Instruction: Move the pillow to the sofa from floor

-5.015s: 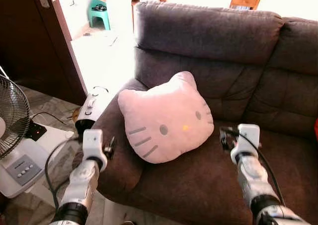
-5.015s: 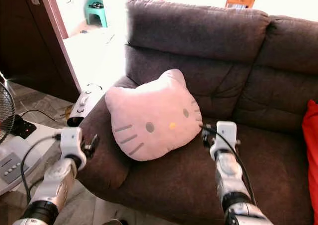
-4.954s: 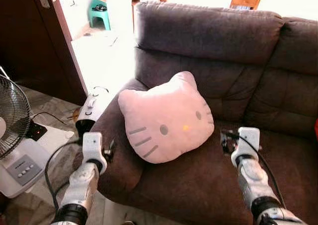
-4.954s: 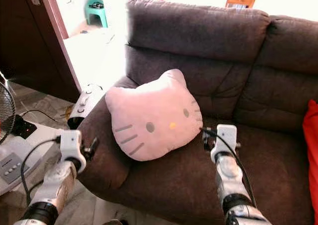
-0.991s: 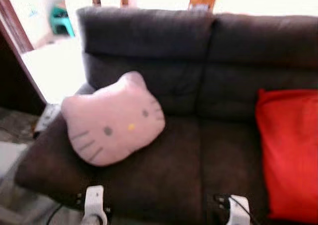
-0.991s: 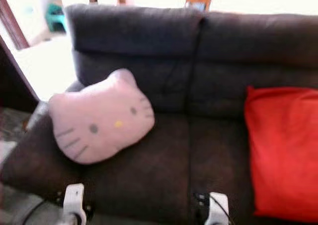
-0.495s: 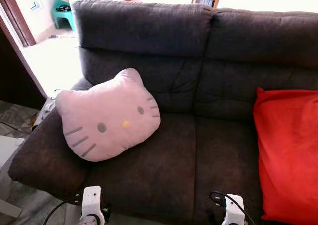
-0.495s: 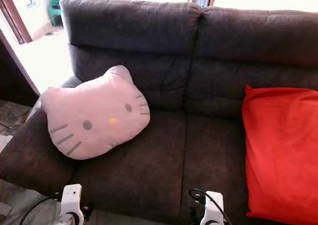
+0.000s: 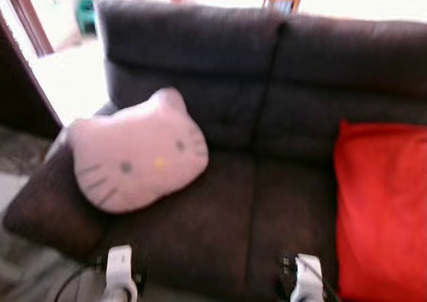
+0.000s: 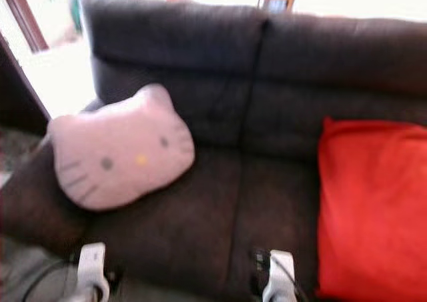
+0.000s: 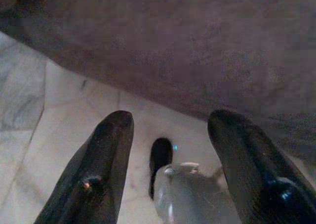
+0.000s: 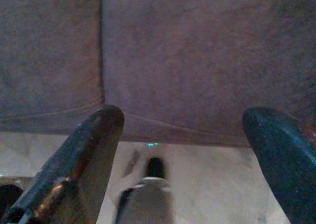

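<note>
From the head camera I see the pink cat-face plush pillow [image 9: 137,154] already on the dark brown fabric sofa [image 9: 220,215], propped at the left end against the armrest and backrest, with its long axis running from about 8 o'clock to 2 o'clock. It lies at roughly 12 o'clock from my left pincer [image 11: 170,150], well apart from it, and that arm is plainly the nearer one. The left pincer's two black fingers [image 11: 98,169] stand wide apart with nothing between them, above pale floor tiles [image 11: 54,130] at the sofa's front edge. My right pincer [image 12: 182,145] is spread wider still, also empty, pointing at the front edge of the right seat cushion. At the far right a red square cushion [image 9: 380,215] leans on the seat.

I judge the task done, so no grasp looks needed.

Against half a second ago, the picture has blurred and the whole scene has slid slightly, so my camera is moving; the pillow keeps its place on the sofa. Five seconds ago both arms reached up beside the pillow; now they are low.
</note>
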Tool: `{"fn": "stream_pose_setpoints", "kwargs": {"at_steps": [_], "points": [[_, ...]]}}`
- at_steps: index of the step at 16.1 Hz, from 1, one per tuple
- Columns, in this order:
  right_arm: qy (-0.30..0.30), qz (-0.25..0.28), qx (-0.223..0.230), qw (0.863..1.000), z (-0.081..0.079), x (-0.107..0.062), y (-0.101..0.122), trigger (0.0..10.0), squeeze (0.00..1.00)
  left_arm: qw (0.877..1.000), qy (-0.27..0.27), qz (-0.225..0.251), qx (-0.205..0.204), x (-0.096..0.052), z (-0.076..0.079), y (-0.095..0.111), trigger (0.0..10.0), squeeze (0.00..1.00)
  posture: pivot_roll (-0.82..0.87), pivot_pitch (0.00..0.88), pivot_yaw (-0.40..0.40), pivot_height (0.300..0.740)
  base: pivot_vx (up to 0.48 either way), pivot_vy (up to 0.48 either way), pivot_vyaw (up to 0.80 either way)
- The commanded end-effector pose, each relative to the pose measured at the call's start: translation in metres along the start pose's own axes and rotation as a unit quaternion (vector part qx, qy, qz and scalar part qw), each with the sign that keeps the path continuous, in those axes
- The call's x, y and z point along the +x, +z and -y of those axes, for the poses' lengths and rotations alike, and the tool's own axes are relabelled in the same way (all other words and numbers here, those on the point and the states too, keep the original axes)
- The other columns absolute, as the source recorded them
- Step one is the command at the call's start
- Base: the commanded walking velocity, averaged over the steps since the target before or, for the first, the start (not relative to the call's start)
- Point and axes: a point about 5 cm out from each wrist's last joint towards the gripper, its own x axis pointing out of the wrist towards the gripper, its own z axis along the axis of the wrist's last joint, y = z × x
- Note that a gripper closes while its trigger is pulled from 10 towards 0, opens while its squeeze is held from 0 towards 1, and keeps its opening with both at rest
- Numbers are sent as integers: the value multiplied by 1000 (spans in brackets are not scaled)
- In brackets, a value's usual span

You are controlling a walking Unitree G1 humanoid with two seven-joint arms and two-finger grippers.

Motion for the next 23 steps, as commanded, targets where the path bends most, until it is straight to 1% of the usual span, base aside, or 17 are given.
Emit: {"fn": "stream_pose_setpoints", "kwargs": {"at_steps": [1, 6, 10, 13, 19, 21, 23], "points": [[-8, -11, -3, 1000, 6, -1, -5, 10000, 0, 1000, 1, -7, -4, -1, 2, -6, 10000, 0, 160, 69, -50, 740, 0, 0, 0], [-7, -12, -5, 1000, 7, -1, -5, 10000, 0, 1000, 4, -7, -14, -1, 3, -6, 10000, 0, 160, 67, -56, 740, 0, 0, 0], [-7, -14, -7, 1000, 8, -2, -6, 10000, 0, 1000, 3, -14, -7, -2, 3, -10, 10000, 0, 158, 64, -58, 740, 0, 0, 0], [-7, -15, -9, 1000, 9, -2, -6, 10000, 0, 1000, 2, -16, -9, -2, 3, -12, 10000, 0, 157, 63, -59, 740, 0, 0, 0], [-5, -18, -14, 1000, 9, -2, -8, 10000, 0, 1000, 1, -21, 3, -3, 2, -14, 10000, 0, 145, 52, -59, 740, 0, 0, 0], [-8, -19, -7, 1000, 9, -2, -8, 10000, 0, 1000, -1, -21, 6, -3, 2, -14, 10000, 0, 137, 57, -56, 740, 0, 0, 0], [-10, -23, 0, 1000, 9, -2, -10, 10000, 0, 1000, -1, -19, 6, -3, 2, -13, 10000, 0, 138, 64, -56, 740, 0, 0, -734]]}}
